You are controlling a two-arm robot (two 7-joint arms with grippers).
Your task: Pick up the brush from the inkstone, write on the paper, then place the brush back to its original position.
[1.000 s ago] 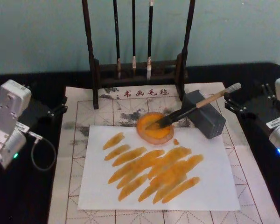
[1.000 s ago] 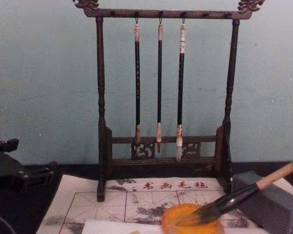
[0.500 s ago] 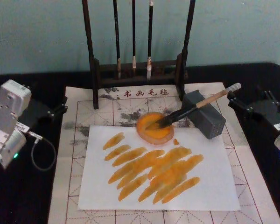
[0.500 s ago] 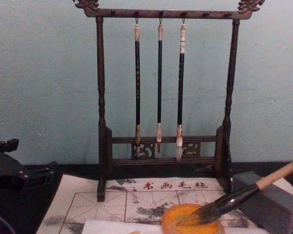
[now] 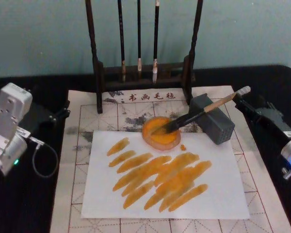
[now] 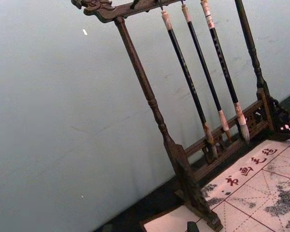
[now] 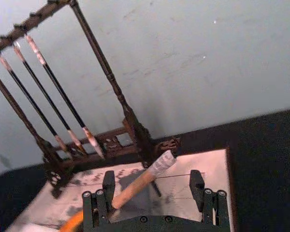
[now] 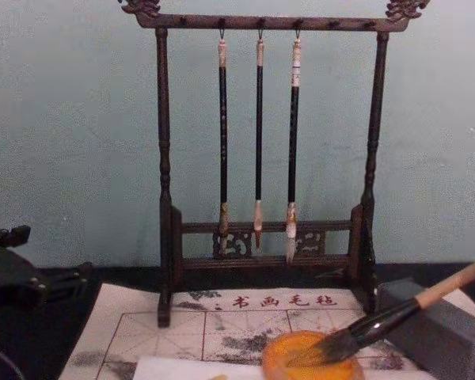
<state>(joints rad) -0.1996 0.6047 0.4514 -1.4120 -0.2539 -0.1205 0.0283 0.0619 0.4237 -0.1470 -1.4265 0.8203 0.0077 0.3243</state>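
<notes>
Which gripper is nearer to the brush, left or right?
Right. The right gripper is by the white end of the brush, jaws open; the left gripper sits far off, left of the mat.

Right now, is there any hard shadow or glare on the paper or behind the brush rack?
Head view: even light, no glare patch on the paper; the open right gripper, beside the end cap of the brush, and the left gripper nearly merge with the black table. Chest view: the brush rack throws no hard shadow on the wall. Right wrist view: same soft light on the wall.

Brush (image 5: 194,115) tilted; orange-streaked paper (image 5: 223,187)
</notes>
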